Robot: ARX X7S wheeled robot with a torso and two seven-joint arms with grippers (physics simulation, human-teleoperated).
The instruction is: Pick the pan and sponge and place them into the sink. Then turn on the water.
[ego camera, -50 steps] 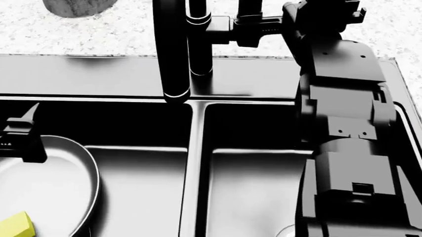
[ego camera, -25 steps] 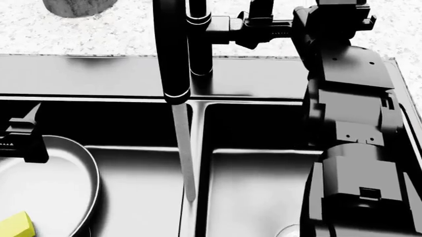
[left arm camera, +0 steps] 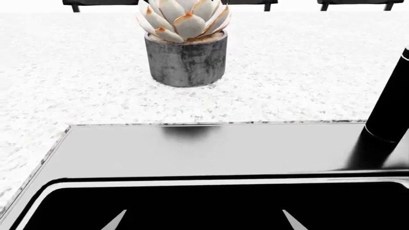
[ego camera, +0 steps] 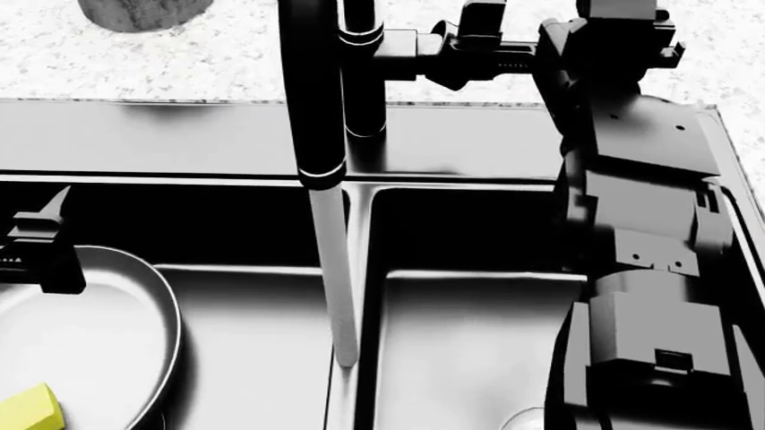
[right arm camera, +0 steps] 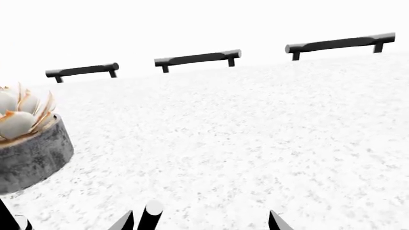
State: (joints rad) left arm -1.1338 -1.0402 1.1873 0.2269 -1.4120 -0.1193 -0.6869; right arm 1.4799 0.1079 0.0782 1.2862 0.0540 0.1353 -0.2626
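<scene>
Nearest us in the head view, the sponge lies inside the pan, at its near edge, and the pan sits in the left basin of the sink; just above the pan's rim hangs our left claw, and its two finger tips show well apart in the left wrist view, holding nothing, so we call it open; to the right, our right arm runs up over the right basin, hiding much of it; between the basins, the water falls as a thin pale stream from the spout of the faucet onto the divider; farther back, our right claw sits at the faucet's side lever; its finger tips show spread apart in the right wrist view, with a pale round-tipped rod just beside one of them, but we cannot tell whether the claw touches or grips the lever; beyond the sink's back ledge lies the speckled white desk; on it stands a grey pot with a pale succulent, behind the left basin; farthest off, three dark bars stand along the desk's far edge.
</scene>
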